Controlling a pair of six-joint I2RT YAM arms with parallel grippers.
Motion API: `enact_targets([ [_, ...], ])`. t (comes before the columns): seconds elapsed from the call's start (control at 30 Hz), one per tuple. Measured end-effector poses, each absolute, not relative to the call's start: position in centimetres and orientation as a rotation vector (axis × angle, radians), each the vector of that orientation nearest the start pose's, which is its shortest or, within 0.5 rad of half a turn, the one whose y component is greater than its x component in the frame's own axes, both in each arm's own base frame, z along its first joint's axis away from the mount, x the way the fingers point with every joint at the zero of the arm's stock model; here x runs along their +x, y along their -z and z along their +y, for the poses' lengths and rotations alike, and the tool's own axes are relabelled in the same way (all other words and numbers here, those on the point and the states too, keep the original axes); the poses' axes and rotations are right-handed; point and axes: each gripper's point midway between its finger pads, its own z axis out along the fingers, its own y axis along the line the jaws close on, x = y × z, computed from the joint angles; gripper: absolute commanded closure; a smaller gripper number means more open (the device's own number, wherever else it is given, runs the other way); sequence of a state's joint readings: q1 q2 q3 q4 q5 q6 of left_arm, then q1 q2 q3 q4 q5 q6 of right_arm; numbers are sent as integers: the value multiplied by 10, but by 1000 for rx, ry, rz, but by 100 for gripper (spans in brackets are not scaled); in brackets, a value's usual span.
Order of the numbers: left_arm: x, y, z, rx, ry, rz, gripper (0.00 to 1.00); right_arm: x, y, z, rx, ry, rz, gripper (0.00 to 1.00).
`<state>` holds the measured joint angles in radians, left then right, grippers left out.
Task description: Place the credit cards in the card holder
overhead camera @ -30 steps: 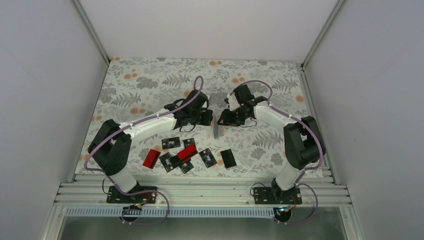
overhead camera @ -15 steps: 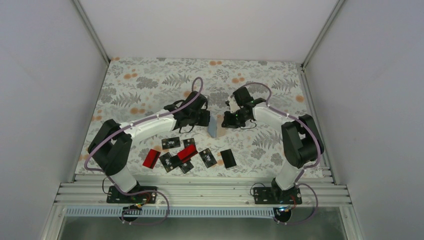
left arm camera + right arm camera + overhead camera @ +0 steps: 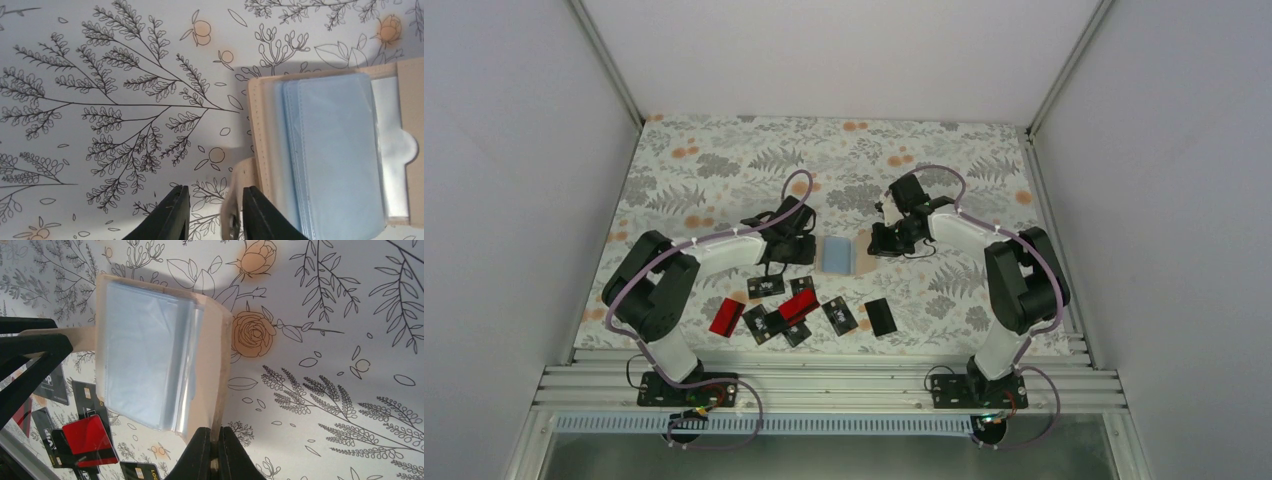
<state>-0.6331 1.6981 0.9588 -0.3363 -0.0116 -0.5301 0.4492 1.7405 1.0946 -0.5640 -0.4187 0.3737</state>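
You are pinning the card holder (image 3: 837, 254) open: right gripper (image 3: 210, 455) clamping its edge, apparently; left gripper (image 3: 212, 215) gaping slightly, empty. The credit cards (image 3: 796, 306) are all lying outside.

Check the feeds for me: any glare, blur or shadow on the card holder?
Top external: even, soft light, no glare; the card holder is small but crisp. Left wrist: holder sharp, its clear sleeve washes out pale, and the closure tab nearest the lens is blurred. Right wrist: the clear sleeve stack looks hazy, and soft shadows fall just past the holder's top edge.
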Motion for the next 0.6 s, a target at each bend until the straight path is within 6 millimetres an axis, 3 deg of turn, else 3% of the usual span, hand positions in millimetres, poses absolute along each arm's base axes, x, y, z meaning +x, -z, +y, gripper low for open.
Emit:
enact_targets([
  [0.17,317,-39,-230,134,352,2692,68,313,-56,226,-203,-772,2868,95],
  [0.3,315,-44,-229,138,337,2689,66,313,-53,223,-185,-772,2871,86],
  [0.6,312,-82,-232,159,330,2630,64,313,-52,220,-169,-769,2876,73],
])
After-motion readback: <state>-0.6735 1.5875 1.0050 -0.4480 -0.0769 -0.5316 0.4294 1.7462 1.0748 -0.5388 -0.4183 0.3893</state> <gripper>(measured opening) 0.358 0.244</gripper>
